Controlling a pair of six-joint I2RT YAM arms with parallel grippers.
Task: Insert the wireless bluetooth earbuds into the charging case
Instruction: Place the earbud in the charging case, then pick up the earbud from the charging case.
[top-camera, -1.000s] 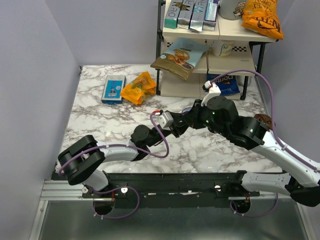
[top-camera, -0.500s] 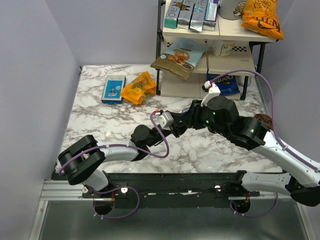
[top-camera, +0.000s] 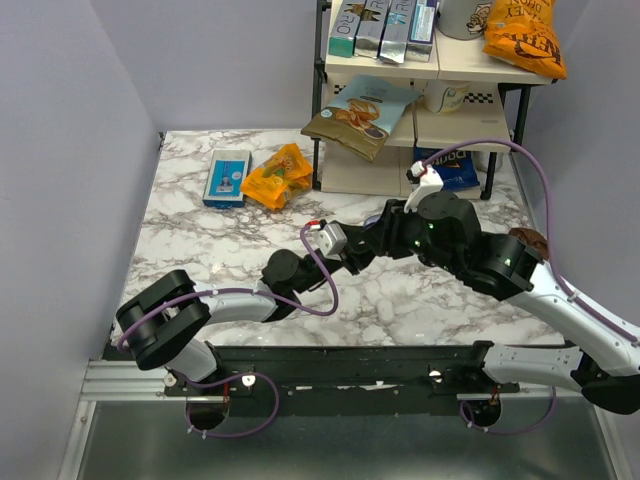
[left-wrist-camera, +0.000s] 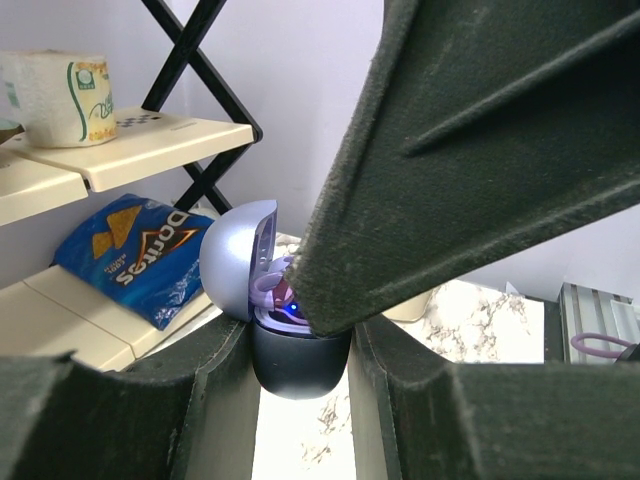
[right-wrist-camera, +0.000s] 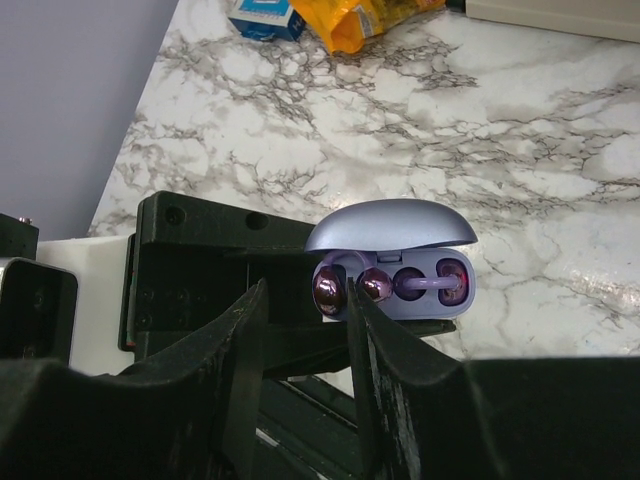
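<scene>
Marble tabletop (top-camera: 200, 240), snack shelf (top-camera: 450, 68) behind the open charging case (right-wrist-camera: 390, 225)

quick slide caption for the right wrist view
Open charging case held by the left end effector, purple earbuds inside, right end effector open in front.

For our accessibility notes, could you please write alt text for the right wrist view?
An open lilac charging case, lid raised, is gripped by the left gripper, with glossy purple earbuds in its tray. The right gripper, fingers open, frames it from below, over a marble table.
</scene>
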